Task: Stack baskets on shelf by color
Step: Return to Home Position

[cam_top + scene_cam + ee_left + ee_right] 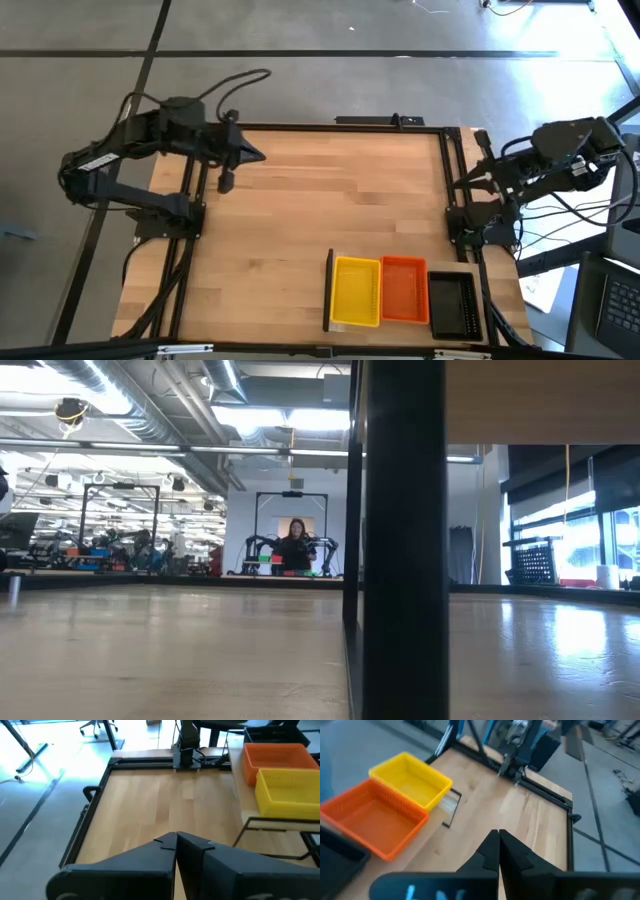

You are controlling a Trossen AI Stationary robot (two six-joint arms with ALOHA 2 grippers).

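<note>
Three baskets stand side by side on the shelf (340, 326) at the table's near right: yellow (355, 291), orange (404, 289) and black (452, 303). The shelf's dark upright end piece (329, 290) is on the yellow basket's left and fills the low view as a post (405, 540). My left gripper (258, 156) hangs shut above the table's far left part with nothing in it (176, 838). Over the table's right edge my right gripper (470, 178) is shut too, also with nothing between its fingers (498, 838). Both wrist views show the baskets, yellow (290, 792) (412, 777) and orange (277, 757) (375, 822).
A dark metal frame (445, 180) runs along the table's edges. Bare wood (330, 200) lies between the two arms and left of the shelf. The shelf board rests on thin wire legs (245, 831). Far behind the table a person (297, 545) stands at another bench.
</note>
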